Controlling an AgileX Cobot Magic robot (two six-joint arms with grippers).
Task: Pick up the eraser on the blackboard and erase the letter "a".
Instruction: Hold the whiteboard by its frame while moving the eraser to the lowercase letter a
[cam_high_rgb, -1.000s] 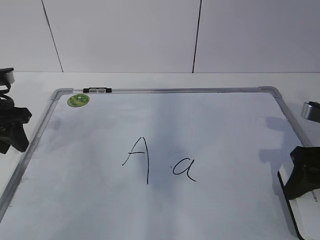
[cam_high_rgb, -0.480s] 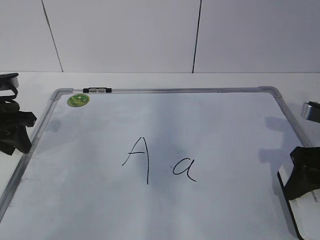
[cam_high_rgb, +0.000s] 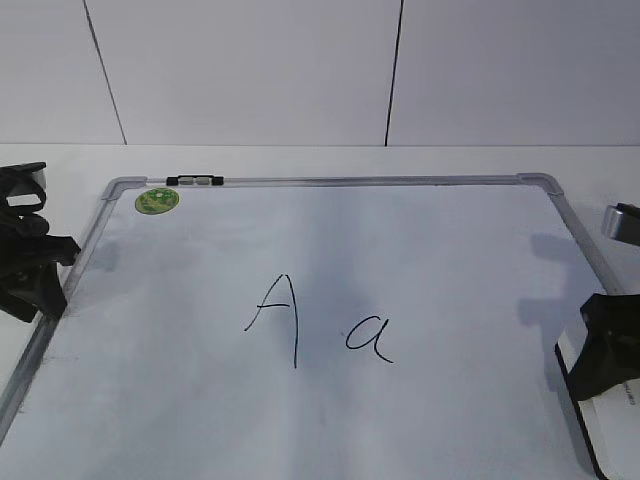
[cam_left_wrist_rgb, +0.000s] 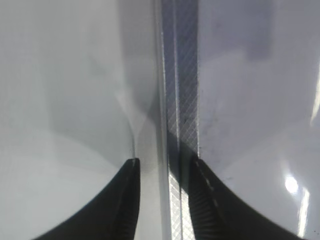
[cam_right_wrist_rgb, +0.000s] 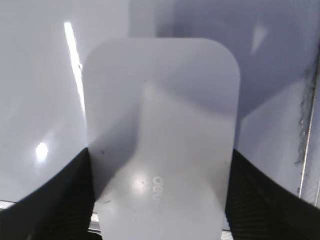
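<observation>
The blackboard (cam_high_rgb: 330, 181), a white board with a grey metal frame, lies flat on the table. The small cursive letter "a" (cam_high_rgb: 368, 338) is drawn near its middle. The eraser (cam_high_rgb: 615, 405) lies at the board's lower right edge. In the right wrist view it is a white rounded block (cam_right_wrist_rgb: 160, 125) with faint lettering. My right gripper (cam_high_rgb: 610, 350) is over it, and its fingers (cam_right_wrist_rgb: 160, 155) press against both long sides. My left gripper (cam_high_rgb: 35, 285) is at the board's left edge. Its open fingers (cam_left_wrist_rgb: 162, 165) straddle the frame (cam_left_wrist_rgb: 182, 100).
A taller capital "A" (cam_high_rgb: 277, 318) stands just left of the "a". A round green sticker (cam_high_rgb: 157, 200) and a black clip (cam_high_rgb: 195, 181) sit at the board's top left. White table surrounds the board, with a white wall behind.
My left gripper has moved right toward the board's left frame and now straddles it. The right gripper and the eraser have not moved.
</observation>
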